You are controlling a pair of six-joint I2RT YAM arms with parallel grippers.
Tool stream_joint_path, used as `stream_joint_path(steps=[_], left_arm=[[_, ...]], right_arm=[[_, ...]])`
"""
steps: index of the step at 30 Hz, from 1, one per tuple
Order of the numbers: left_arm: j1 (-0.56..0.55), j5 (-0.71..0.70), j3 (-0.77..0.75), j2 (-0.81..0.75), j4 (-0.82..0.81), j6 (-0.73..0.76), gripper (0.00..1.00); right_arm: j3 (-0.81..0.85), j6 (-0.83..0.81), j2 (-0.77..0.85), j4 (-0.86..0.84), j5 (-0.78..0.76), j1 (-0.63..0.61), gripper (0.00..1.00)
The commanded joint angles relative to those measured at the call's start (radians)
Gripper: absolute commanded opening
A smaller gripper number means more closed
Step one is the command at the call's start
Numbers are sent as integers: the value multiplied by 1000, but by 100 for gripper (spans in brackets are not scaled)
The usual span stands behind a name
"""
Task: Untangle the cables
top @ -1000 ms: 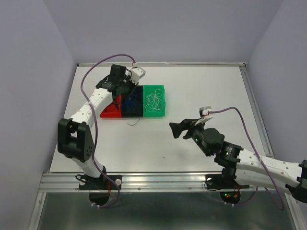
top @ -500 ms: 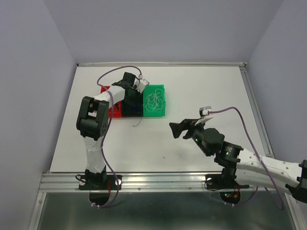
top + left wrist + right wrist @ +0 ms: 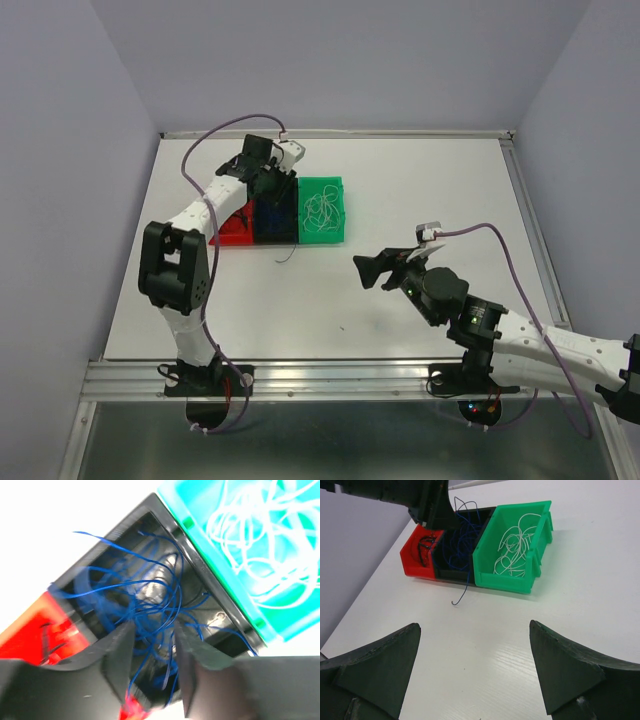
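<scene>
Loose blue cables (image 3: 145,597) run between the parted fingers of my left gripper (image 3: 151,630). Pulling away could snag them and drag the bunch out of the dark bin (image 3: 112,534), where one strand trails onto the desk (image 3: 420,190). The bin lies directly below this gripper, toward the desk's far-left corner. My right gripper (image 3: 473,626) hangs spread wide, well apart.

Three moulded plastic bins here, smooth with a slight shine: the green bin (image 3: 505,575), the black bin (image 3: 452,574), the red bin (image 3: 415,560) on the left. The white cables (image 3: 512,550) look thin and glossy, and the blue cables (image 3: 150,600) read as slick coated wire. The table (image 3: 495,640) is white and smooth, with faint wood grain and a soft sheen. The right gripper (image 3: 475,626) shows fingers (image 3: 375,665) of matt dark plastic. At the near edge there's a brushed metal rail (image 3: 330,378).
</scene>
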State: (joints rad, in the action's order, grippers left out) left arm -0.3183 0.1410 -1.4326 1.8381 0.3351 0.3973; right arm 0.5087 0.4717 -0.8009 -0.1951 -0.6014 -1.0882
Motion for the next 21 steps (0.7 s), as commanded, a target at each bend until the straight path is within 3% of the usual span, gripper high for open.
stream_joint_path(steps=[1,7,13,21], left_arm=[[5,-3,4,-132,34,-11,50],[-1,23,46,-217,82,9,56],[-105,-63,247,-361,64,80,66],[-229,-113,417,-450,51,86,62]], right_arm=[[-12,-7,5,-56,-9,-7,94],[-10,-7,2,-56,-6,-7,94],[-12,-7,2,-56,-6,-7,94],[2,-4,-24,-61,-1,-7,94]])
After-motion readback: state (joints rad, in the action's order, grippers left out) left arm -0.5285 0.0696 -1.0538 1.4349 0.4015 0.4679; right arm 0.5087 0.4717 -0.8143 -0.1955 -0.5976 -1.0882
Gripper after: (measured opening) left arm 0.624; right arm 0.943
